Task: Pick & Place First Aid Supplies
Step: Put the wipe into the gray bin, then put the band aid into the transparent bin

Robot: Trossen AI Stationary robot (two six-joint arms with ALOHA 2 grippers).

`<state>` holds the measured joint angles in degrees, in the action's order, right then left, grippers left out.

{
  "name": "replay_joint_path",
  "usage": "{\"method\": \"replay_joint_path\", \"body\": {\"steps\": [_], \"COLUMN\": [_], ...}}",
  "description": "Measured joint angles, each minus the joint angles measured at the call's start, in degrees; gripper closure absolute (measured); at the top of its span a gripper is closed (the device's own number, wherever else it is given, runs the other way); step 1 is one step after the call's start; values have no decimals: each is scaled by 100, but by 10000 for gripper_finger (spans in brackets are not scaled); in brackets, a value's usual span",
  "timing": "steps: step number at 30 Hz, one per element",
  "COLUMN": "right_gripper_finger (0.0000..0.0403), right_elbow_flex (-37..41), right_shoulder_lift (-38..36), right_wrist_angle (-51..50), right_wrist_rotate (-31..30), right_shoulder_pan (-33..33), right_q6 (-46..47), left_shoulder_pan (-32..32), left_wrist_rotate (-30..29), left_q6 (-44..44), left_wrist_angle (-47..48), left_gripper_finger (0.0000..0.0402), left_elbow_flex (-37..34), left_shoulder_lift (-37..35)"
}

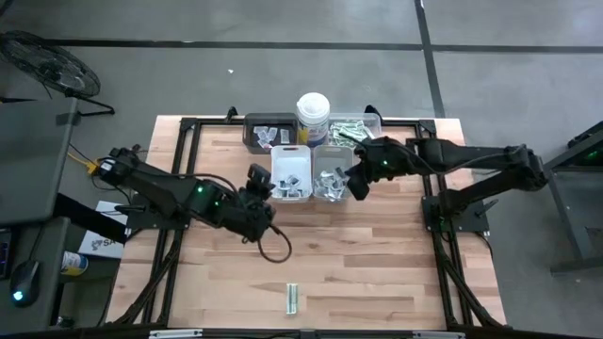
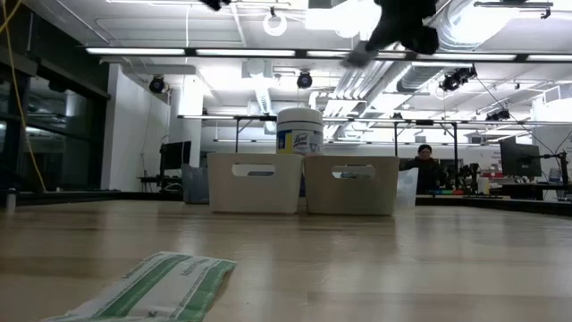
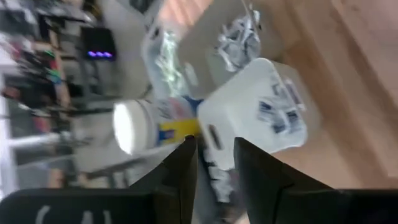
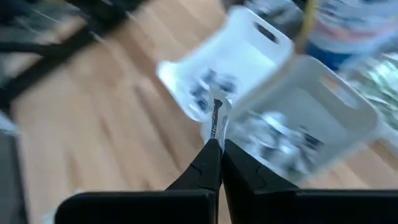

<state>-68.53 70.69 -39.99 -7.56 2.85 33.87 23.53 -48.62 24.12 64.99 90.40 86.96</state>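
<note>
My right gripper [image 4: 219, 143] is shut on a small white sachet [image 4: 217, 112] and hangs above the grey tray [image 1: 332, 179], which holds several packets. That gripper shows dark at the top of the low view [image 2: 402, 22]. My left gripper [image 3: 214, 142] stands open with nothing between its fingers, in the air beside the white tray [image 1: 290, 174] on its left side [image 1: 264, 185]. The white tray [image 3: 273, 106] holds several white sachets with blue marks. One pale-green-and-white strip [image 1: 292, 298] lies flat on the table near its front edge [image 2: 152, 286]. My right gripper pinches the sachet's near edge [image 4: 217, 129] between its two fingertips. The fingers slant down from the table's right side. The sachet sticks out past the fingertips, edge on, lifted clear above the trays.
Behind the two front trays stand a dark tray [image 1: 266, 132], a tall white canister [image 1: 312, 118] and a clear tray with green strips [image 1: 353, 130]. The wooden table [image 1: 377, 273] holds only the strip in front of the trays. A person [image 2: 424, 165] sits far behind the table.
</note>
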Motion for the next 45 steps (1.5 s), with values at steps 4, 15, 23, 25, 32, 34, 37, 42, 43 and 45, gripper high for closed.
{"method": "replay_joint_path", "body": {"steps": [4, 15, 23, 25, 32, 34, 37, 42, 43, 45], "right_gripper_finger": [403, 403, 403, 403, 402, 397, 384, 352, 344, 325], "right_elbow_flex": [0, 2, 2, 2, 2, 2, 2, 2, 2, 2], "right_shoulder_lift": [131, 1030, 1638, 1757, 2053, 2082, 2084, 2086, 2086, 2086], "right_wrist_angle": [-478, -573, -503, -481, -457, -431, -417, -417, -417, -437], "right_wrist_rotate": [93, 1244, 1782, 1892, 1995, 1995, 1994, 1979, 1968, 1955], "right_shoulder_pan": [358, 1187, 1454, 1487, 1520, 1515, 1513, 1513, 1513, 1513], "right_q6": [-239, -1279, -1563, -1630, -1716, -1727, -1703, -1694, -1692, -1679], "left_shoulder_pan": [-88, -105, -103, -103, -103, -103, -103, -103, -103, -103], "left_wrist_rotate": [511, 2369, 3748, 4033, 4726, 4812, 4812, 4806, 4800, 4705], "left_q6": [-494, -1466, -1982, -2155, -2818, -2894, -2911, -2911, -2906, -2898], "left_wrist_angle": [4, -1323, -3341, -3830, -5213, -5267, -5243, -5254, -5254, -5250], "left_gripper_finger": [301, 301, 301, 301, 301, 301, 301, 301, 301, 301], "left_elbow_flex": [-437, -1715, -2802, -3057, -3709, -3761, -3773, -3773, -3773, -3773], "left_shoulder_lift": [-249, -395, -395, -395, -387, -387, -387, -387, -387, -387]}}
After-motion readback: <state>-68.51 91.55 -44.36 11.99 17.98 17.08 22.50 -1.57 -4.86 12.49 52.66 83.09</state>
